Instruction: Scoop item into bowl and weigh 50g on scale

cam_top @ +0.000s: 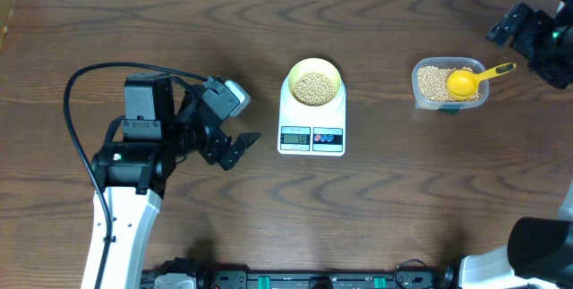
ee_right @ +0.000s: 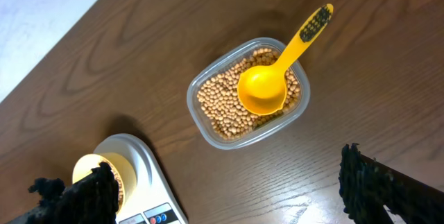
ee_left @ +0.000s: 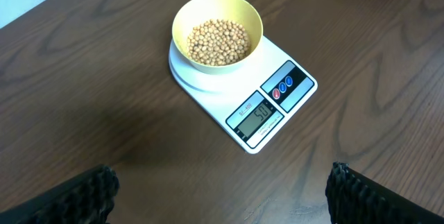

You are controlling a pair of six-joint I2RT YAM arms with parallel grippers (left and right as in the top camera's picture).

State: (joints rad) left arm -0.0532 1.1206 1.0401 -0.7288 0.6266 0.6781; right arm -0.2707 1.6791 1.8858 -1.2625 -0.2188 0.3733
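Overhead: scale [cam_top: 311, 119] on the table [cam_top: 179, 21], bowl [cam_top: 313, 83] on its platform at the rear end, beans [cam_top: 313, 88] inside. Clear tub [cam_top: 481, 65] to the right of the scale, well apart, with more beans and a yellow scoop [cam_top: 464, 81] whose handle points away from the scale. Left gripper [cam_top: 242, 148] is near the scale's left side, not touching, fingers apart, empty.

Left wrist: bowl sits on the scale's round platform and beans cover its bottom. Display [ee_left: 261, 115] and buttons [ee_left: 283, 87] are at the scale's front, digits clear enough to read. Fingertips in the bottom corners, wide apart, short of the scale.

Right wrist: right gripper [ee_right: 225, 165] spread wide, holding nothing. Tub lies beyond the fingers, scoop cup resting on beans, handle over the rim. Scale corner and bowl are partly hidden behind one finger.
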